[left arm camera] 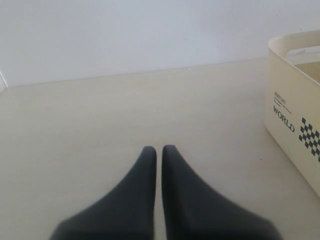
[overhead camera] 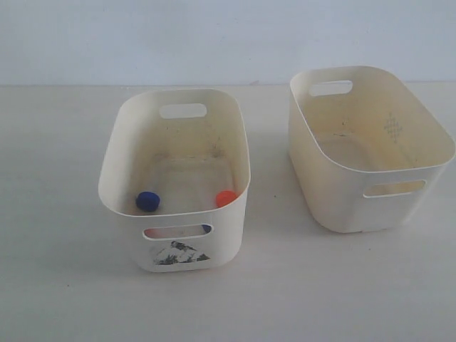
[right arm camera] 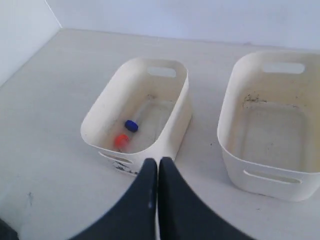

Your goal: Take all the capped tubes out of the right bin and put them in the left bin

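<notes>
Final step: the tubes lie in the left bin (the right bin looks empty). The left gripper and right gripper are clenched, holding nothing. Verify the tube count before you end.

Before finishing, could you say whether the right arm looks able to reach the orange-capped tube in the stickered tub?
Probably yes: the orange-capped clear plastic tube lies uncovered in the open-topped cream tub, though near its wall, and the right end effector is shut.
</notes>
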Robot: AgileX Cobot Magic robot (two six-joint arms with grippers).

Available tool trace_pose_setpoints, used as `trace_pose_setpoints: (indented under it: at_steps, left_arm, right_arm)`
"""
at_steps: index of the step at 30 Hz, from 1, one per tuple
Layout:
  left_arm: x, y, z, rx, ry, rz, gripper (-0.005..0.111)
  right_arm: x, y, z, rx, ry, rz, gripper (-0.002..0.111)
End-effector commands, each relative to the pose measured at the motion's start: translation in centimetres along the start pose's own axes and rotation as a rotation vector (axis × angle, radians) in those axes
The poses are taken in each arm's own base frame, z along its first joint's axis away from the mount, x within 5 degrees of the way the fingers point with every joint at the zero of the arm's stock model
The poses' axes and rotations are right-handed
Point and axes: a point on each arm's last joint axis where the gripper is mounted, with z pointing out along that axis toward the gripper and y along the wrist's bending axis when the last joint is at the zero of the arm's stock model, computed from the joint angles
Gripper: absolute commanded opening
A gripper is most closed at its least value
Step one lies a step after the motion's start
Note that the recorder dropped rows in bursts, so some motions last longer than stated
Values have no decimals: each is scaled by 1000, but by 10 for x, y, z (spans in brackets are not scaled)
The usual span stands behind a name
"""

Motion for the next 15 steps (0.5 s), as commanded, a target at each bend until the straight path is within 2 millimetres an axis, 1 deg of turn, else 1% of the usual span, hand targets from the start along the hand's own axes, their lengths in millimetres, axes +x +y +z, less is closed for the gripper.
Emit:
trace_pose_setpoints:
  at_steps: [1,4,6,8,11,13,15]
  left_arm:
    - [-3,0,0,1,-20,-18,4]
    - [-3,0,0,1,-20,-18,4]
    - [-3,0,0,1,-20,-18,4]
    - [-3,0,0,1,-20,-18,4]
    - [-3,0,0,1,-20,-18,4]
    - [-3,0,0,1,-20,-18,4]
    - [-3,0,0,1,-20,-18,4]
  right_arm:
    - [8,-5,-17,115,-50,-76,0]
    - [13,-15,-14,205,-26,-76,0]
    - [16,-25,-4,258,-48,-35,0]
    - [21,-34,12,272,-93,32,0]
    - [32,-43,42,207,-186,115,0]
    - [42,-50,61,175,-251,134,0]
    - [58,-61,81,166,-283,192,0]
